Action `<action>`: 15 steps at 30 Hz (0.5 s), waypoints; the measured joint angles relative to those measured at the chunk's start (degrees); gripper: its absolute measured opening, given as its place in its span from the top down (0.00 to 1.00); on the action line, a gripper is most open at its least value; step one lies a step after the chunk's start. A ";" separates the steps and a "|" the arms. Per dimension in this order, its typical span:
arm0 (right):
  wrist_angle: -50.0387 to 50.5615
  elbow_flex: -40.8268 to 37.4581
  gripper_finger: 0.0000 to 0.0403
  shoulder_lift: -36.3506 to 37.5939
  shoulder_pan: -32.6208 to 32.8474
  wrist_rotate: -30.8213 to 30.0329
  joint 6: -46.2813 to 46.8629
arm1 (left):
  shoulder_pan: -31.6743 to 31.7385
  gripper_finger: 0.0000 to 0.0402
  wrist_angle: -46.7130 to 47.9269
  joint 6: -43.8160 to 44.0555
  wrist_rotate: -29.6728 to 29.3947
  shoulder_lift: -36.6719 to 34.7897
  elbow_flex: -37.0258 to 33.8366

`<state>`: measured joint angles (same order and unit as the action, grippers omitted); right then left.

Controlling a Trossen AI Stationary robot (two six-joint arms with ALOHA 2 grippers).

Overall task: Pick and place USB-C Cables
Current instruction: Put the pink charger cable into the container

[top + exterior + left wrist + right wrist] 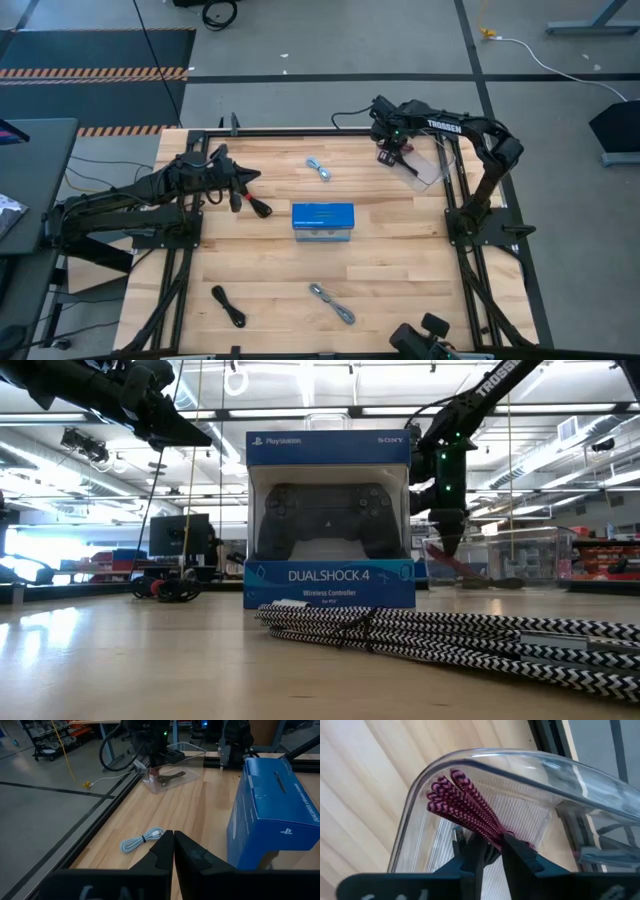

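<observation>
The right gripper (487, 851) hung over the clear bin (432, 165) at the table's far right edge, fingers clamped on a red braided cable (465, 802) held inside it. The left gripper (243, 181), fingers together, hovered at the table's left, a red-and-black cable (260, 208) just beside it. Three more cables lay apart on open wood: pale blue (319, 169), black (229, 306), silver-grey (332, 302). One blue box (322, 222) stood mid-table.

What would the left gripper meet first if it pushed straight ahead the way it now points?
Probably the clear bin or the right gripper over it; the blue box stands off to one side. Depth is uncertain.
</observation>
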<state>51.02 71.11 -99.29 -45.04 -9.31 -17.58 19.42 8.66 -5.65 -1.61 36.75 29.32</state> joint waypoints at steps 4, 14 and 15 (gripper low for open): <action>0.43 0.00 0.94 -1.13 -0.02 -0.56 -0.04 | 0.02 0.95 0.25 -0.11 0.00 0.00 0.00; 5.59 0.02 0.99 0.07 -0.03 -4.45 1.55 | 0.00 0.95 0.23 -0.15 0.01 0.00 -0.01; 6.72 0.02 0.99 0.55 0.04 -4.64 2.16 | 0.02 0.95 0.23 -0.15 0.00 0.00 -0.02</action>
<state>57.73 71.13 -98.74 -44.99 -13.95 -15.43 19.44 8.88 -5.80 -1.61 36.75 29.30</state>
